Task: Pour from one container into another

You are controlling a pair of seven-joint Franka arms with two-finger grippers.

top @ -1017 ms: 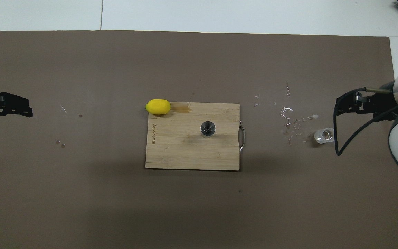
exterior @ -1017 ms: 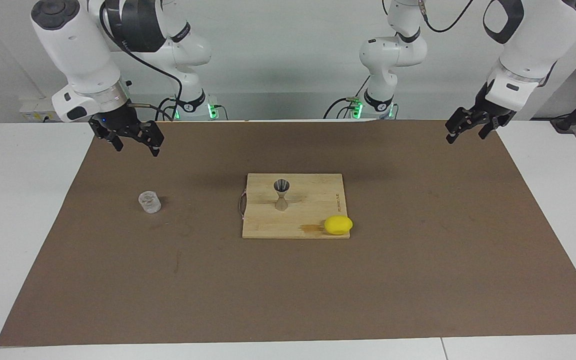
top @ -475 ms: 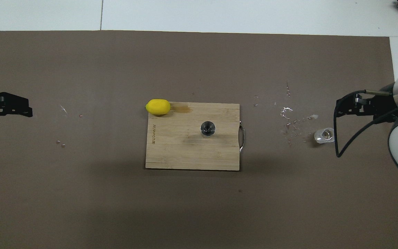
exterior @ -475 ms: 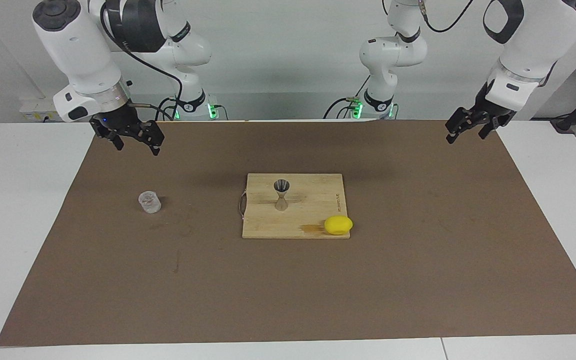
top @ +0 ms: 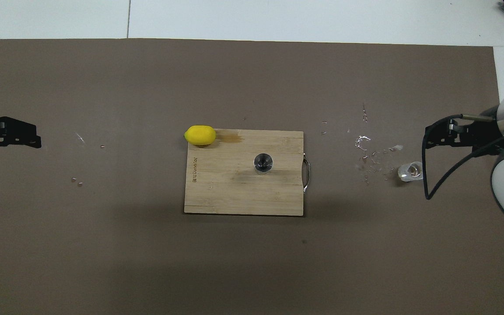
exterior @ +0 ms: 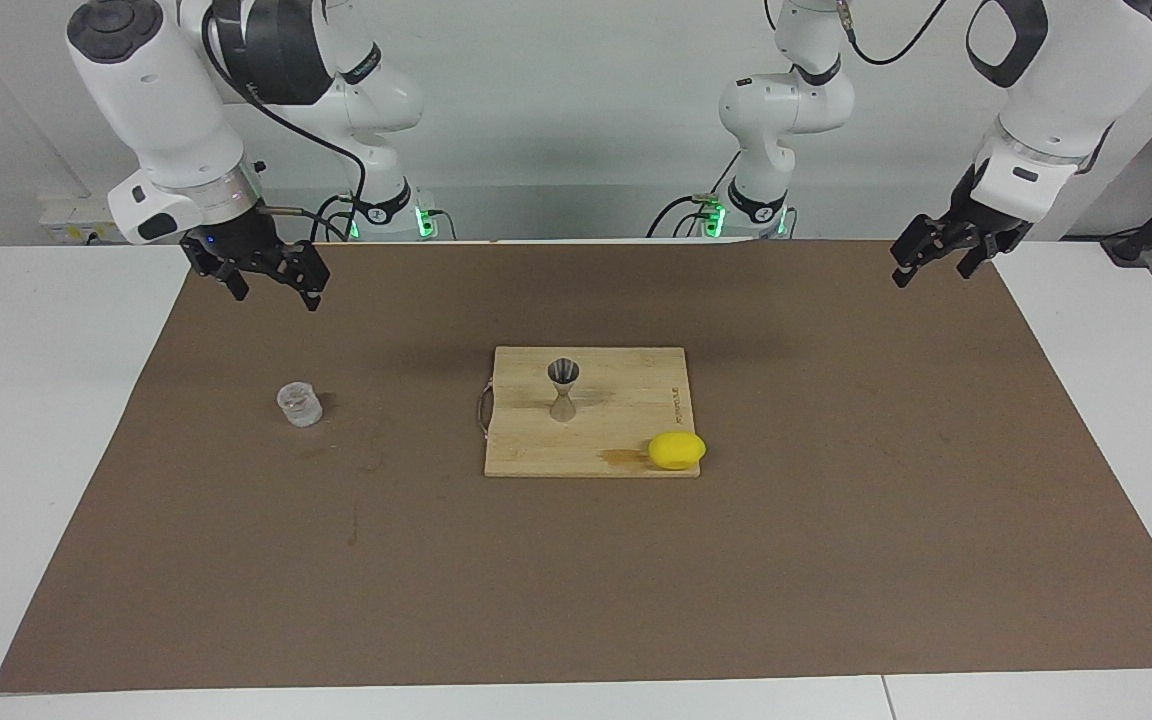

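The clear cup (exterior: 299,404) (top: 411,171) stands upright on the brown mat toward the right arm's end of the table. The grey metal jigger (exterior: 563,388) (top: 263,162) stands upright on a wooden cutting board (exterior: 626,400) (top: 225,192) at the middle of the mat. My right gripper (exterior: 276,297) (top: 429,139) hangs open and empty in the air, apart from the cup and over the mat beside it. Over the mat's edge at the left arm's end, my left gripper (exterior: 931,275) (top: 33,138) waits, raised, open and empty.
A yellow lemon (exterior: 677,450) (top: 200,134) lies at the board's corner farther from the robots, toward the left arm's end. Spilled droplets (top: 365,148) dot the mat between the cup and the board. A black cable (top: 427,183) loops off the right arm above the cup.
My right gripper has stayed essentially where it was beside the cup. The left arm, cup and jigger have stayed put.
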